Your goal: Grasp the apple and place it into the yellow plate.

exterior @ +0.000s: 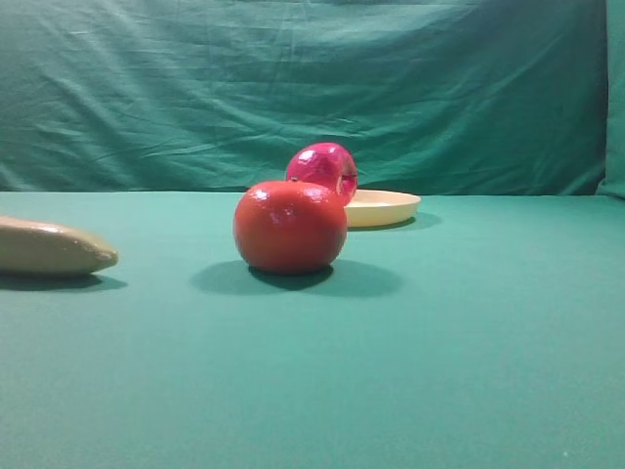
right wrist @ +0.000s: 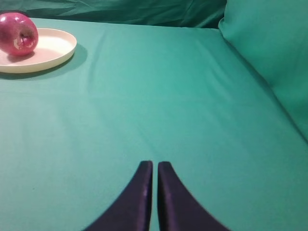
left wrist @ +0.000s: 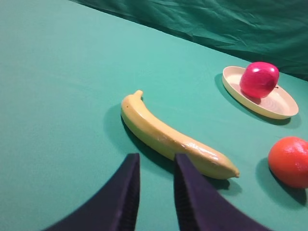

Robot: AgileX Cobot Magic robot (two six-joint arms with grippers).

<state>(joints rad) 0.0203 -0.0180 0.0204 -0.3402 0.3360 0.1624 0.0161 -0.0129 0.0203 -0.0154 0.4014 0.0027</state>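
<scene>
Both my claws hang empty: left gripper (left wrist: 154, 166) slightly parted, right gripper (right wrist: 154, 168) nearly together. Apple (left wrist: 259, 79) sits inside the yellow plate's (left wrist: 281, 113) far rim.

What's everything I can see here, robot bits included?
apple: one, glossy magenta-red, lying in the yellow plate
yellow plate: one, pale yellow, far side of the table
orange-red fruit: one, on the cloth in front of the plate
banana: one, yellow, lying on the cloth to the left
green cloth: one, covers the table and backdrop
left tool: one, dark, fingers slightly apart, holding nothing, near the banana
right tool: one, dark, fingers nearly together, holding nothing, over bare cloth
</scene>
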